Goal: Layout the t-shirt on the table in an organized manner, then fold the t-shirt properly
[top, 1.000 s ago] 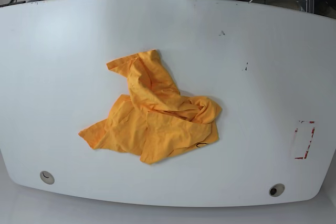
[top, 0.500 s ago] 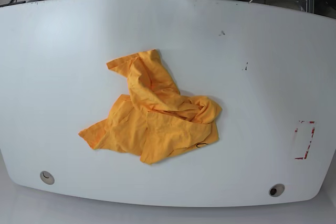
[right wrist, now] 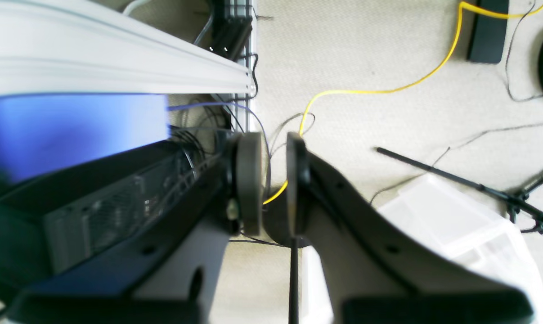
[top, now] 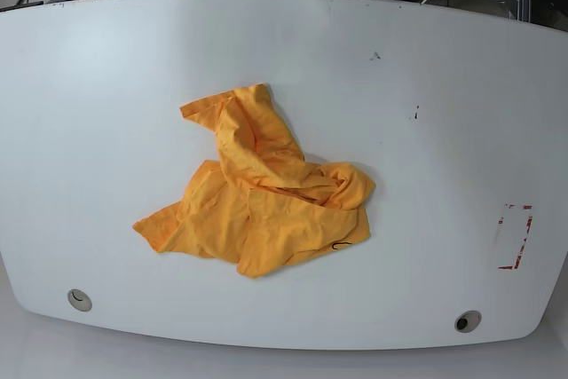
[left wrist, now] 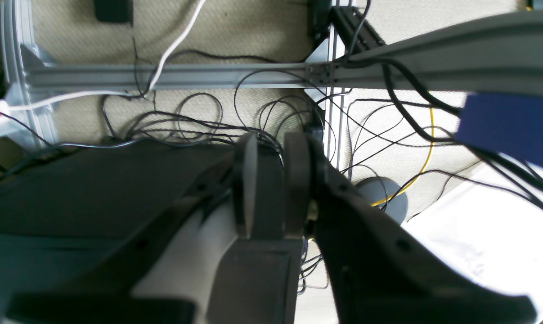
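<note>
The t-shirt (top: 257, 193) lies crumpled in a bright orange-yellow heap near the middle of the white table (top: 426, 59), with a bit of black script showing at its front right edge. Neither arm shows in the base view. My left gripper (left wrist: 269, 189) hangs off the table over floor and cables, its fingers drawn together to a narrow slit with nothing in it. In the right wrist view my right gripper (right wrist: 269, 180) is likewise shut over carpet, holding nothing.
Two round grommet holes (top: 80, 300) (top: 467, 321) sit near the table's front edge. A red-marked rectangle (top: 513, 237) is at the right. Beyond the far edge lie a metal frame (left wrist: 172, 76), tangled cables and a yellow cable (right wrist: 379, 87).
The t-shirt has not moved. Small parts at the top edge of the base view have slid out of frame.
</note>
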Tool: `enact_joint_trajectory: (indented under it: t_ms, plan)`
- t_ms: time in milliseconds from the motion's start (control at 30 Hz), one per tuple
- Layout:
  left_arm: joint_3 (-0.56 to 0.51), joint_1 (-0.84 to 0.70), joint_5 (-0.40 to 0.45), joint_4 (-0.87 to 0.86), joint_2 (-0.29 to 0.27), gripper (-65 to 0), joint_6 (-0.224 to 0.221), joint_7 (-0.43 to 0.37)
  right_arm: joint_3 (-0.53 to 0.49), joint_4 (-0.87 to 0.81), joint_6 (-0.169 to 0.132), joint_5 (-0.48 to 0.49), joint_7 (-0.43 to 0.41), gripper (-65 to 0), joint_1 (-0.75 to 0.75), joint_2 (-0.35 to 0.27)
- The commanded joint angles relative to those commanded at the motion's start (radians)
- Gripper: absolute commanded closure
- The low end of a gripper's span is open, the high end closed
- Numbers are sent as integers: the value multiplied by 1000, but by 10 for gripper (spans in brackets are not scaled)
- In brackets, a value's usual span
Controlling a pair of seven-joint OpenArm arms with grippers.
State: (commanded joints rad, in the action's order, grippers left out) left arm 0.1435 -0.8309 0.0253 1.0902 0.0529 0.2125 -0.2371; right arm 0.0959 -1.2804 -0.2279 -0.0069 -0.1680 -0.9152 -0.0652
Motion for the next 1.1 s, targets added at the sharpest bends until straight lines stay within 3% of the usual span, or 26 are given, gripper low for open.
enact_joint_trajectory:
  t_ms: [333, 833, 1100]
  plan:
    - [3, -195, 0, 285, 3, -99, 2, 0, 3, -250, 0, 2, 0, -92, -160, -5]
    - [101, -442, -3, 726, 20, -99, 2, 2, 54, -644, -5, 3, 0, -92, -371, -6]
    - [184, -445, -138, 845, 23, -99, 2, 0, 54, -721, -2, 3, -2, -92, -364, -6]
